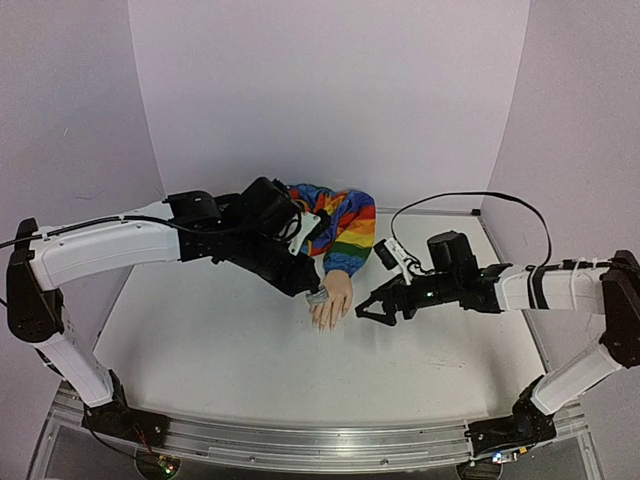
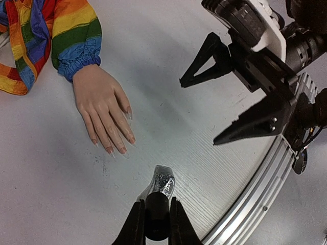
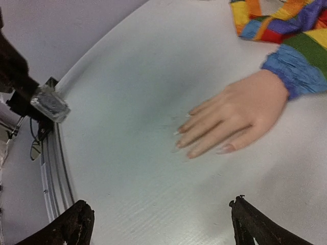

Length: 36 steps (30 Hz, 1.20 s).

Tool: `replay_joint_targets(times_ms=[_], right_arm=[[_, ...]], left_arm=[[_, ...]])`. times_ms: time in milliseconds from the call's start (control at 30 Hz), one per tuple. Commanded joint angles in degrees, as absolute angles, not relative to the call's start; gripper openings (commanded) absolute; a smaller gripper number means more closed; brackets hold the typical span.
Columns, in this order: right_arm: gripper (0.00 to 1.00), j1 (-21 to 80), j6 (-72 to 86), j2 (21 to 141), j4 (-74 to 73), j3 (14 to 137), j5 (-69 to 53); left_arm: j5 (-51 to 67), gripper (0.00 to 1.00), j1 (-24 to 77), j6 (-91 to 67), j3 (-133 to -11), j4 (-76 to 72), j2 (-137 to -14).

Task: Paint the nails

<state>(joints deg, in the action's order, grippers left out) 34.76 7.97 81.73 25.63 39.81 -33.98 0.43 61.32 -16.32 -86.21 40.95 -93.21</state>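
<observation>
The left arm (image 1: pixel 100 250) stretches rightward across the table (image 1: pixel 220 360), the left gripper (image 2: pixel 156 205) clamped on the black cap of a glittery bottle (image 2: pixel 162 181) just beside the mannequin hand (image 1: pixel 335 290). The right gripper (image 1: pixel 372 312) hovers opposite, jaws spread wide. The hand lies palm down, its long axis running from the rainbow sleeve (image 1: pixel 345 225) toward the near edge, with the nails (image 2: pixel 122 149) at that end.

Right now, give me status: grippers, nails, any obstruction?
Left gripper shut on bottle. Right gripper open, empty. Mannequin hand flat on table, nails exposed. Nothing between grippers and fingers.
</observation>
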Motion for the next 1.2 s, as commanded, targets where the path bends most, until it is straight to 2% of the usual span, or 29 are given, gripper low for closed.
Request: replay_joint_targets(times_ms=[0,233,333,633,767,933,1133,1167], right_arm=[[0.93,40.0,7.5,83.7,36.0,43.8,-42.4],[0.90,45.6,12.0,89.8,44.3,47.2,-43.3],[0.83,46.9,12.6,92.5,45.9,49.2,-45.3],[0.41,48.2,15.7,95.9,52.5,50.5,-51.3],[0.32,48.2,15.4,95.6,52.6,50.4,-51.9],[0.01,48.2,14.9,95.0,52.6,50.1,-52.5],[0.00,48.2,14.6,94.7,52.6,49.7,-51.4],[0.00,48.2,14.7,94.4,52.6,49.5,-50.6]], left_arm=[[5.1,0.00,60.0,-18.1,-83.7,39.1,-89.7],[9.4,0.00,59.5,-18.7,-80.8,35.9,-86.1],[10.9,0.00,59.3,-19.1,-79.7,34.5,-85.0],[13.0,0.00,59.2,-18.9,-77.8,31.9,-83.5],[13.6,0.00,59.2,-18.0,-77.7,31.8,-83.6],[14.5,0.00,59.0,-17.7,-77.6,31.8,-83.8],[14.4,0.00,58.8,-17.8,-77.5,31.6,-83.7],[14.5,0.04,58.8,-18.1,-77.4,31.5,-83.8]])
